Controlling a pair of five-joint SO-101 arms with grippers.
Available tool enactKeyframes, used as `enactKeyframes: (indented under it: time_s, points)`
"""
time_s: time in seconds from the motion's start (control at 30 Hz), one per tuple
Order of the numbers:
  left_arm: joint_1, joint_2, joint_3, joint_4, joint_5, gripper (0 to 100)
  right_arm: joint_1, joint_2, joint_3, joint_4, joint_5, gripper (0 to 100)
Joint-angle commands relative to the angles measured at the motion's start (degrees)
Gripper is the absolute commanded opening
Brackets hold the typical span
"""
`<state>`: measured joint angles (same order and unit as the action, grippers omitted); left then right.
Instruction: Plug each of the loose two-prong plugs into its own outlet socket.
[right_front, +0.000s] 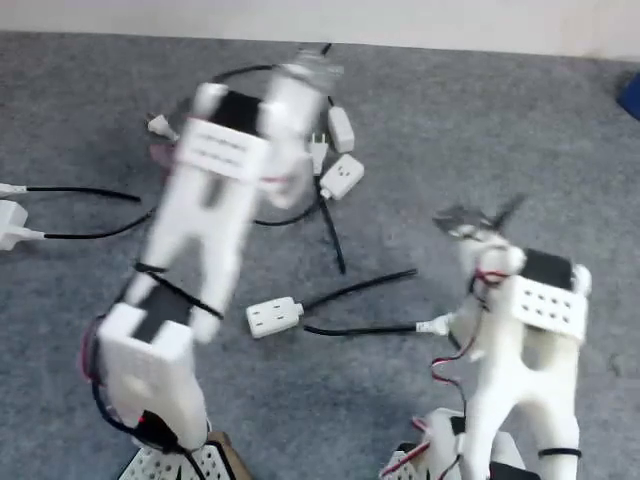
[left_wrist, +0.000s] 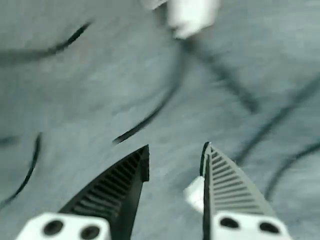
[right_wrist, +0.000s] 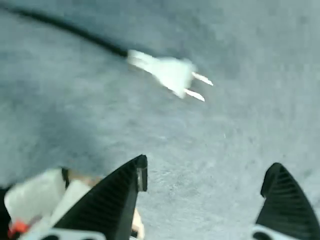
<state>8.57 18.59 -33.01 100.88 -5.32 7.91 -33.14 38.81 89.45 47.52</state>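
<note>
The right tool (right_wrist: 208, 165) is released, its jaws wide apart and holding nothing, above the grey tabletop (right_wrist: 75, 125). A loose two-prong plug (right_wrist: 170, 72) lies flat near it, not touching it, with its black cord (right_wrist: 75, 32) running away. I think the first risk is a bad grip: if the jaws close on the prongs or on the cord, the plug can turn and will not enter a socket. The left tool (left_wrist: 175, 150) is also released and empty, over crossing black cords (left_wrist: 145, 120); a white piece (left_wrist: 192, 194) sits just beside one finger, and I cannot tell what it is. This tool may catch a cord by mistake. The outlet socket (right_front: 273, 316) lies loose, so it may slide when pushed.
</note>
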Motion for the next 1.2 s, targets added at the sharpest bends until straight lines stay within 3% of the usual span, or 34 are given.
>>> enactKeyframes:
  time_s: [0.0, 0.13, 0.23, 0.33, 0.47, 0.7, 0.9, 1.17]
  points:
    - [-11.6, -5.5, 3.0, 0.8, -6.8, 18, -12.0, -0.1, -8.8, 7.5, 6.6, 34.9]
    - [-23.2, -6.3, 7.9, 0.8, -16.4, 18, -19.5, -0.2, -9.4, 11.3, 23.0, 34.4]
    - [-30.5, -6.3, 14.4, 0.4, -25.0, 18, -19.4, -0.1, -6.2, 11.5, 34.1, 28.3]
    - [-36.2, -6.8, 20.4, -4.8, -31.5, 18, -18.8, -0.3, -2.5, 11.5, 42.7, 24.1]
    - [-39.3, -6.8, 25.4, -8.6, -36.5, 18, -19.0, -0.3, -0.9, 10.9, 51.6, 24.1]
    - [-39.8, -6.8, 29.1, -15.0, -37.5, 18, -19.2, -0.1, 3.3, -2.3, 44.0, 24.1]
    - [-39.8, -6.8, 29.5, -15.9, -37.4, 18, -19.8, -0.1, 14.6, -13.0, 41.4, 24.0]
    - [-40.5, -6.8, 30.1, -15.7, -37.4, 15, -18.9, -0.1, 17.7, -19.2, 41.1, 24.0]
